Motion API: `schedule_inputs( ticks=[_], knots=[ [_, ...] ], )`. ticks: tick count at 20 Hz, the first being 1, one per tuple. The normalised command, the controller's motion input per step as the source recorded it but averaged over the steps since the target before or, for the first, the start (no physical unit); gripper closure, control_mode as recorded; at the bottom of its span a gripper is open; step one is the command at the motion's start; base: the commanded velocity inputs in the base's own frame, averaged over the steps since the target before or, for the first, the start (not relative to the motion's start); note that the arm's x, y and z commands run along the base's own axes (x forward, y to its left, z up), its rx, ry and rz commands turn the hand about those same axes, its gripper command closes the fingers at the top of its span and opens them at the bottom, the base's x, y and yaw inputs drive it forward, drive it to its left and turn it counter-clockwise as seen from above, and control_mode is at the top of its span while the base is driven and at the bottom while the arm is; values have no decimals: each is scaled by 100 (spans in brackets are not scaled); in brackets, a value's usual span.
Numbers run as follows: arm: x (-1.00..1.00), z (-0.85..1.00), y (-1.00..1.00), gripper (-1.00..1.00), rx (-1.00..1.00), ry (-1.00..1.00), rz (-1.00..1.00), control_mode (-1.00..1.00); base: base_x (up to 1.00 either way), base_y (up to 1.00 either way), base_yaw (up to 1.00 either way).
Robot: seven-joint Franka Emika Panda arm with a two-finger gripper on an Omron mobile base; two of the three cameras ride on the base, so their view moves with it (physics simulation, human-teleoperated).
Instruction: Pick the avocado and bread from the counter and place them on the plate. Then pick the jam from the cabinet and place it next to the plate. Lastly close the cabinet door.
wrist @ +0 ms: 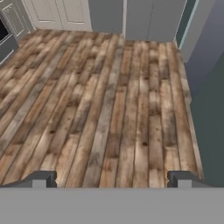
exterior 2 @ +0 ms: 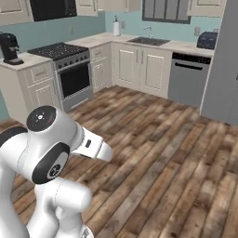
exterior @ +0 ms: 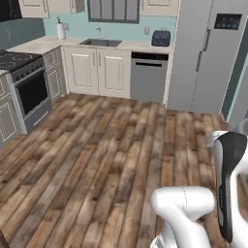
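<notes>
Gripper (wrist: 112, 179) wide open, nothing between the fingertips; hand camera looks down on bare wood floor (wrist: 109, 109). Base stands mid-kitchen, well apart from every worktop.

Counter (exterior 2: 186, 46) runs along the far wall past the sink (exterior 2: 148, 41), toaster (exterior 2: 207, 40) at its right end. Stove (exterior 2: 62, 53) to the left, coffee machine (exterior 2: 8, 49) beyond it. Wall cabinet (exterior: 160, 6) above, cut off at the frame edge, so door state can't be judged.

Avocado, bread, plate, jam: not made out from here; possibly too small at this range or outside the frames.

Handling, by judgement: avocado light, glossy, likely slippery, so close across its narrow middle. Bread soft, needs a gentle squeeze at its widest. Jam jar rigid and breakable; grip the body.
</notes>
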Motion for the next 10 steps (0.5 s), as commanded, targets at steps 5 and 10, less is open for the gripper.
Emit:
schedule_inputs(
  ticks=[5,10],
  knots=[
    [0,0,0,-100,0,0,0,100,67,-1,12],
    [0,0,0,-100,0,0,0,100,62,0,11]
  ],
)
